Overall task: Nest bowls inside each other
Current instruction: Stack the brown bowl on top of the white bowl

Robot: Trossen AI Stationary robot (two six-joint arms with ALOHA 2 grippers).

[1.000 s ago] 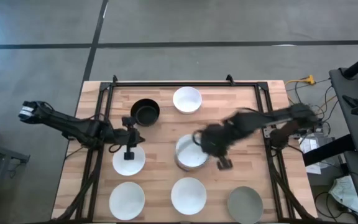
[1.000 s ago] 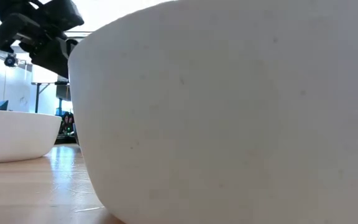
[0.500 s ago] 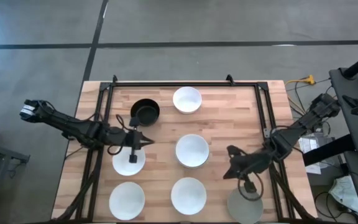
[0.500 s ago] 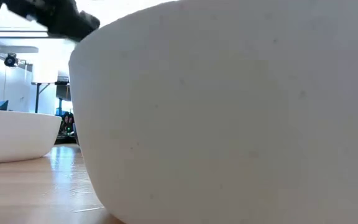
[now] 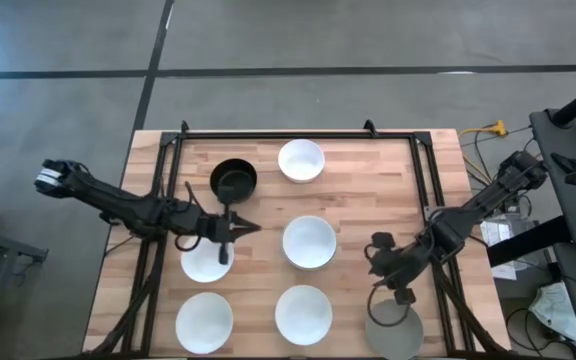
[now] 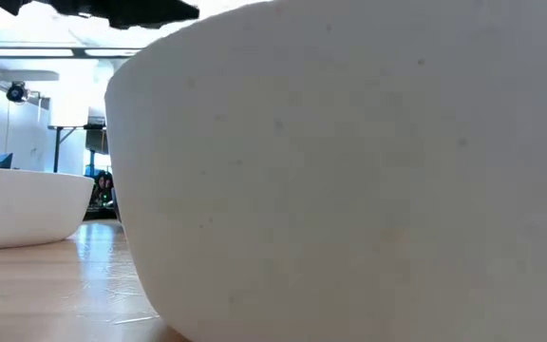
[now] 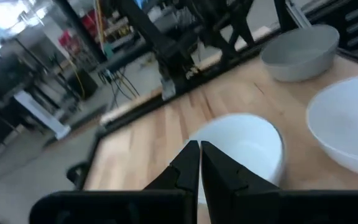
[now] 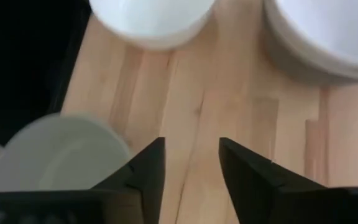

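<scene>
My right claw [image 5: 400, 291] hangs open just above the grey bowl [image 5: 394, 329] at the bench's [image 5: 358, 195] near right corner. My left claw [image 5: 230, 230], closed and empty, hovers by a white bowl [image 5: 206, 262]. Descending off-centre, I risk knocking the grey bowl's rim and skidding it off the bench.

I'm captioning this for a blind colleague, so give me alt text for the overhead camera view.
Seen from above, a wooden table holds seven round smooth bowls: five white, one black, one grey. The left gripper, shut, hovers beside the middle-left white bowl. The right gripper, open, hangs just above the grey bowl.
</scene>
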